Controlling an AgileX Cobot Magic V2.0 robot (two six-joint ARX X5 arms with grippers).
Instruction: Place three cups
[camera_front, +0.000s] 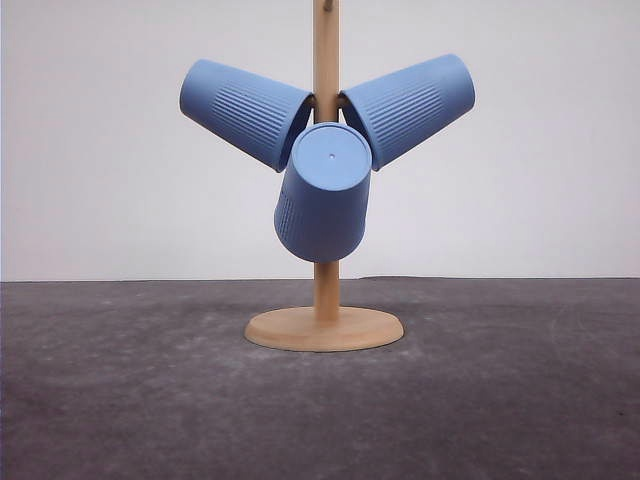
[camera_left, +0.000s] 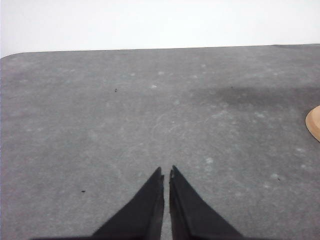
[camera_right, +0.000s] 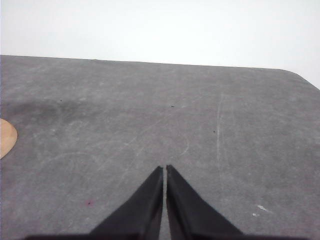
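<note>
Three light-blue ribbed cups hang on the wooden stand (camera_front: 326, 300) in the front view. One cup (camera_front: 245, 110) tilts out to the left, another cup (camera_front: 410, 105) tilts out to the right, and the third cup (camera_front: 323, 195) points its flat bottom toward the camera. In the left wrist view my left gripper (camera_left: 166, 172) is shut over bare grey table, with nothing between its black fingers. My right gripper (camera_right: 164, 168) is likewise shut and holds nothing in the right wrist view.
The stand's round wooden base (camera_front: 324, 328) rests mid-table; its edge shows as a tan sliver in the left wrist view (camera_left: 314, 122) and the right wrist view (camera_right: 7, 137). The grey table (camera_front: 120, 400) ends at a white wall behind.
</note>
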